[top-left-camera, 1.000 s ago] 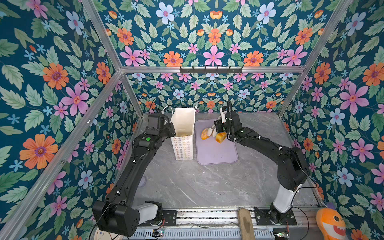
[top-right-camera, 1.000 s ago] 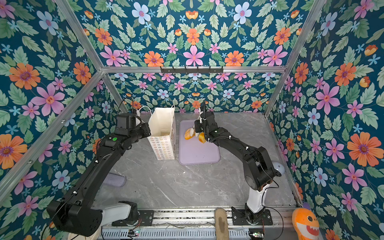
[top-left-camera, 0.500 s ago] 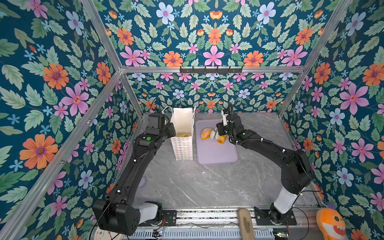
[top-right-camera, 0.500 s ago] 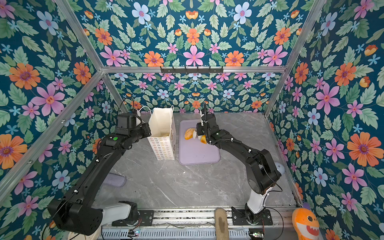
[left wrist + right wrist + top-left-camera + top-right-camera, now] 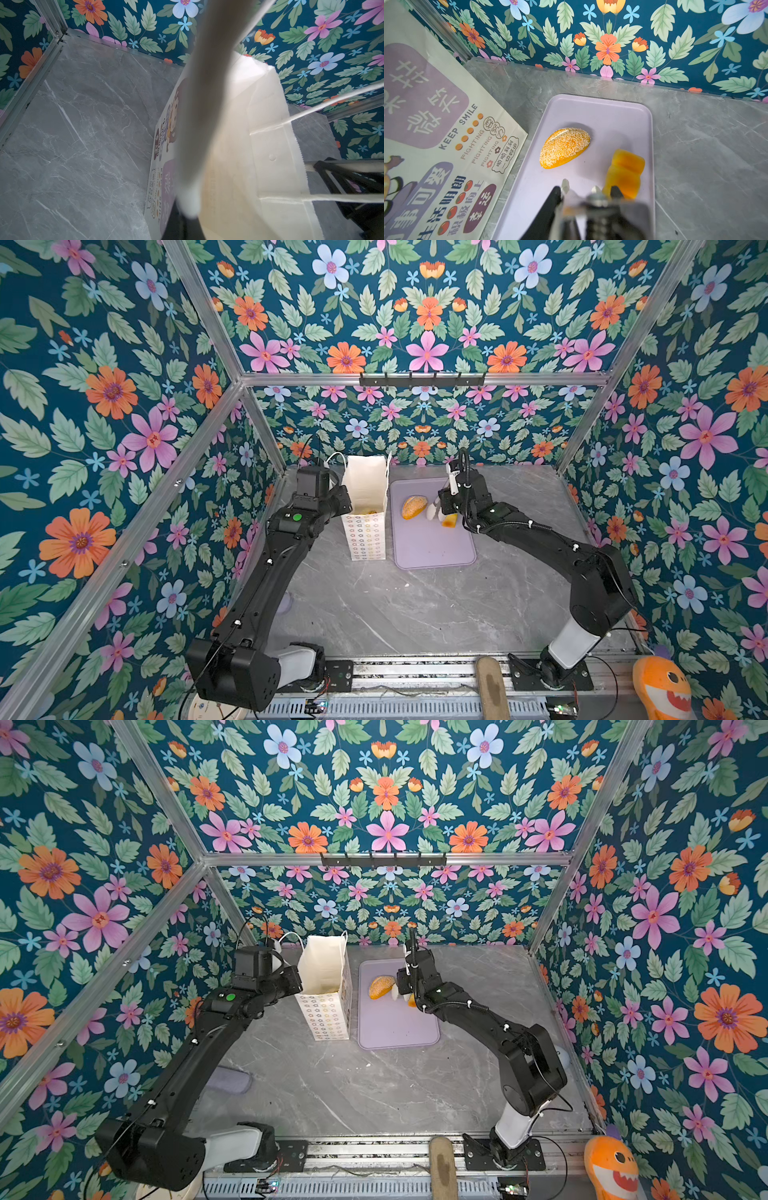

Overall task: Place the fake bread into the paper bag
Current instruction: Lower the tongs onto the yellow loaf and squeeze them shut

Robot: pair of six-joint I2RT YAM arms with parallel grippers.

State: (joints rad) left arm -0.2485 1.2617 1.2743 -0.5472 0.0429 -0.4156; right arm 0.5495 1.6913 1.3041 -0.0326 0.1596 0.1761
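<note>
At paper bag (image 5: pixel 365 535) rim, left jaws clamped; by tray (image 5: pixel 591 116) edge, right jaws' hold on loaf (image 5: pixel 625 172) unclear.

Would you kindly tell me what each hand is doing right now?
Left hand: closed on the paper bag at its rim.
Right hand: open over the tray; blocky loaf beside it, apparently not gripped.

There are one seeded roll (image 5: pixel 414 507), one blocky loaf (image 5: pixel 450 521), one paper bag (image 5: pixel 365 539), one lilac tray (image 5: pixel 432 547) and one plush shark (image 5: pixel 663 689).
</note>
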